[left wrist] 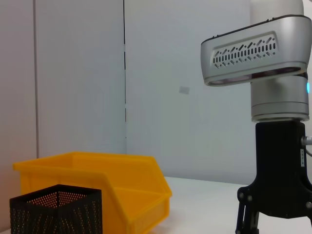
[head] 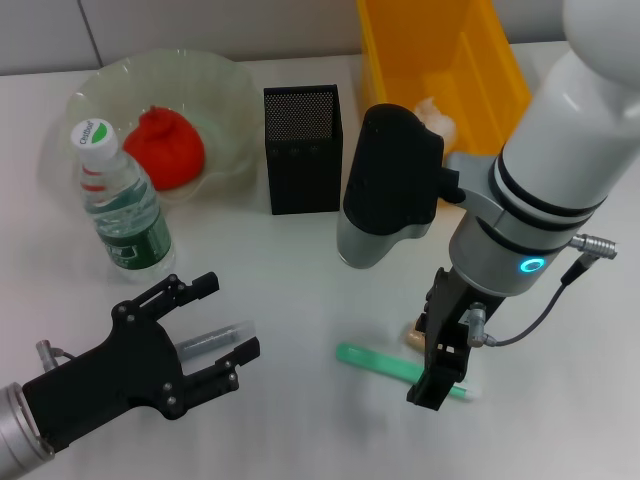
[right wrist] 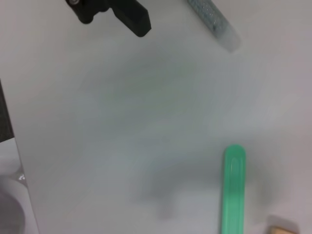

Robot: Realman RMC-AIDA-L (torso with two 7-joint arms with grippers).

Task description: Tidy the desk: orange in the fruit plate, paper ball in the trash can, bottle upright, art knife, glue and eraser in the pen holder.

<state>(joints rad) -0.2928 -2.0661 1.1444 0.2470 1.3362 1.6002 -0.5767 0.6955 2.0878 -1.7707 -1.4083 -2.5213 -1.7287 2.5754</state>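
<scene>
The orange [head: 163, 147] lies in the pale green fruit plate [head: 215, 80] at the back left. The bottle [head: 124, 204] stands upright in front of the plate. The black mesh pen holder [head: 302, 148] stands at the back middle and shows in the left wrist view [left wrist: 58, 210]. The paper ball [head: 436, 114] lies in the yellow trash can [head: 480, 60]. My left gripper [head: 222, 322] is open around a clear glue stick [head: 213, 340] that lies on the desk. My right gripper [head: 438, 385] hangs over the green art knife [head: 385, 362]. The tan eraser [head: 413, 336] lies beside it.
The right wrist view shows the art knife [right wrist: 233, 190], the eraser's corner [right wrist: 282, 228], the glue stick [right wrist: 213, 22] and a finger of the left gripper [right wrist: 124, 13]. The left wrist view shows the trash can [left wrist: 112, 187] and my right arm [left wrist: 280, 195].
</scene>
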